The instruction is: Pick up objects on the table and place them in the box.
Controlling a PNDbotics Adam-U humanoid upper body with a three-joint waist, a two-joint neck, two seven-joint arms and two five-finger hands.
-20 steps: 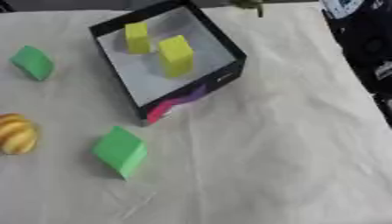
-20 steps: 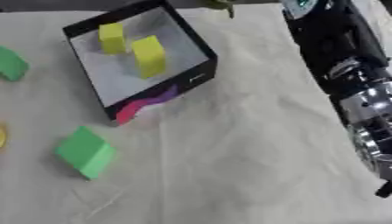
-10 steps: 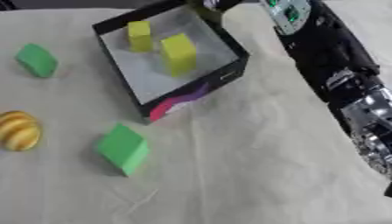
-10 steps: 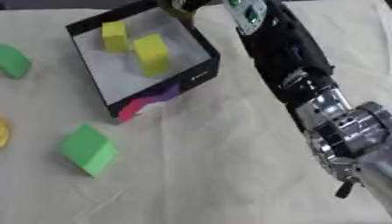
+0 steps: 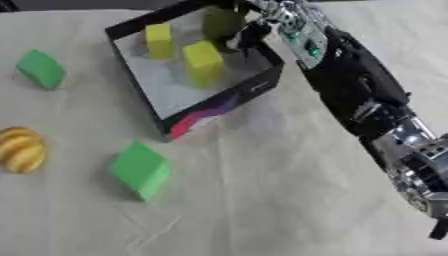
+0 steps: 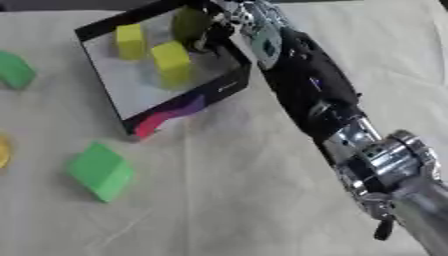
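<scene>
A black box (image 5: 229, 102) with a white floor stands at the upper middle, and two yellow blocks (image 5: 158, 40) (image 5: 203, 61) lie in it. My right hand (image 5: 278, 21) reaches over the box's far right corner, its fingers curled on an olive-green object (image 5: 223, 22) held just inside that corner. The black and silver right arm (image 5: 363, 100) runs from the lower right up to the hand. On the cloth left of the box are a green block (image 5: 140, 169), a second green block (image 5: 41, 69) and a round yellow striped object (image 5: 21, 149). No left hand shows.
A pale wrinkled cloth (image 5: 262, 200) covers the table. The right arm lies across the cloth to the right of the box. A dark strip runs along the table's far edge.
My right arm has swung in from the upper right and to the left, carrying the olive-green object from the right of the box to inside its far right corner.
</scene>
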